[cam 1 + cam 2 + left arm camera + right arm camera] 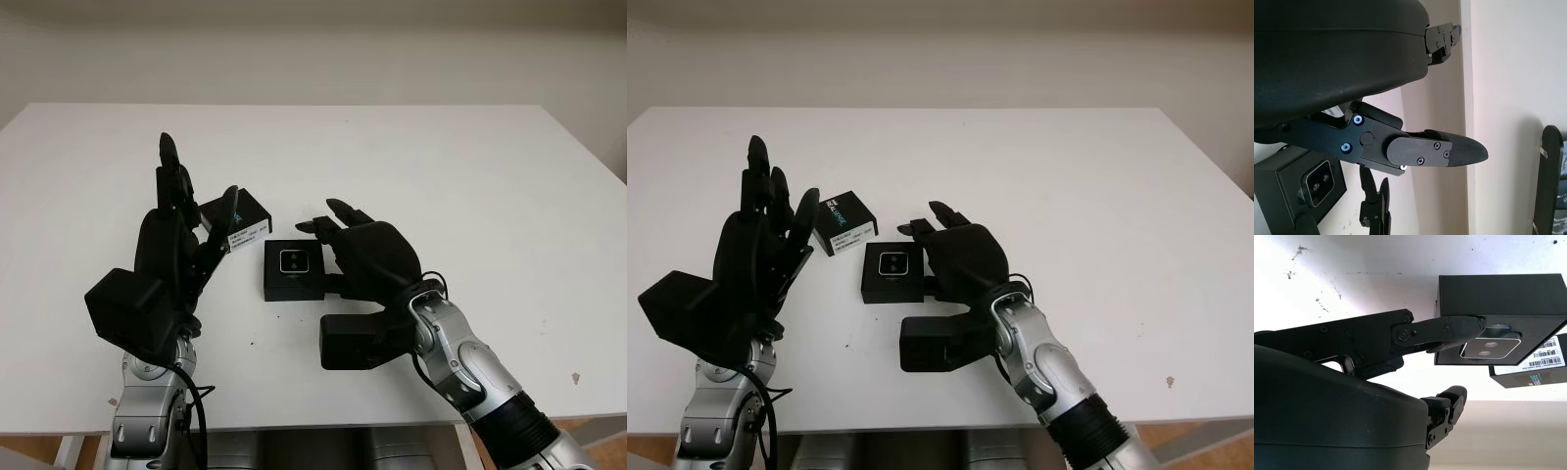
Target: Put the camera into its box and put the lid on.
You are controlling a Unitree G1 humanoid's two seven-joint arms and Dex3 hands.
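Note:
The open black box [290,284] lies mid-table with the silver-faced camera [294,261] set inside it. Its black lid [245,221], which carries a white label, lies just behind and left of the box. My right hand [331,221] is open at the box's right side. In the right wrist view one finger [1449,330] reaches over the box [1498,298] rim, right by the camera [1489,346]. My left hand [191,201] is open and raised above the table, left of the lid and partly covering it.
The white table [441,166] stretches wide behind and to the right. Its front edge runs just below both forearms. A small dark speck [576,375] marks the table near the front right corner.

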